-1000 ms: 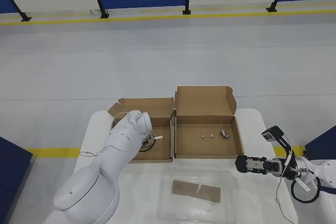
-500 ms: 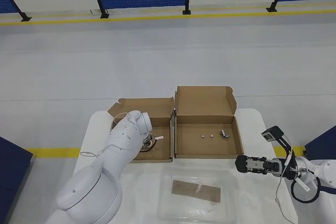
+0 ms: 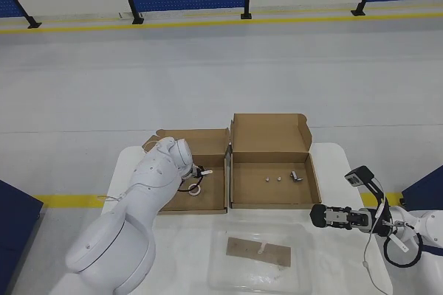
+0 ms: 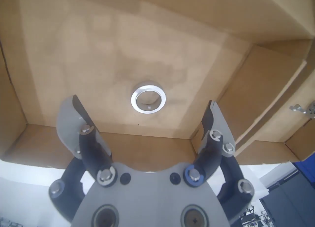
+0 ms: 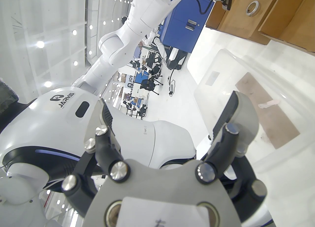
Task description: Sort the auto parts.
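A shiny metal ring (image 3: pixel 195 189) lies flat on the floor of the left cardboard box (image 3: pixel 216 151). In the left wrist view the ring (image 4: pixel 148 100) sits just beyond my left gripper (image 3: pixel 204 173), which hangs open above it without touching. Three small metal parts (image 3: pixel 280 178) lie in the right cardboard box (image 3: pixel 270 136); one of them (image 4: pixel 299 108) shows past the dividing wall. My right gripper (image 5: pixel 169 101) is open and holds nothing, high over the table's right side beside the clear tray (image 5: pixel 221 70).
The clear plastic tray (image 3: pixel 229 276) stands at the table's front, with a brown cardboard strip (image 3: pixel 258 252) in it. Both boxes have their lids standing up at the back. Blue cabinets stand on either side of the table.
My left gripper has drawn up and back from the ring, which now lies uncovered on the box floor. The right arm has kept still.
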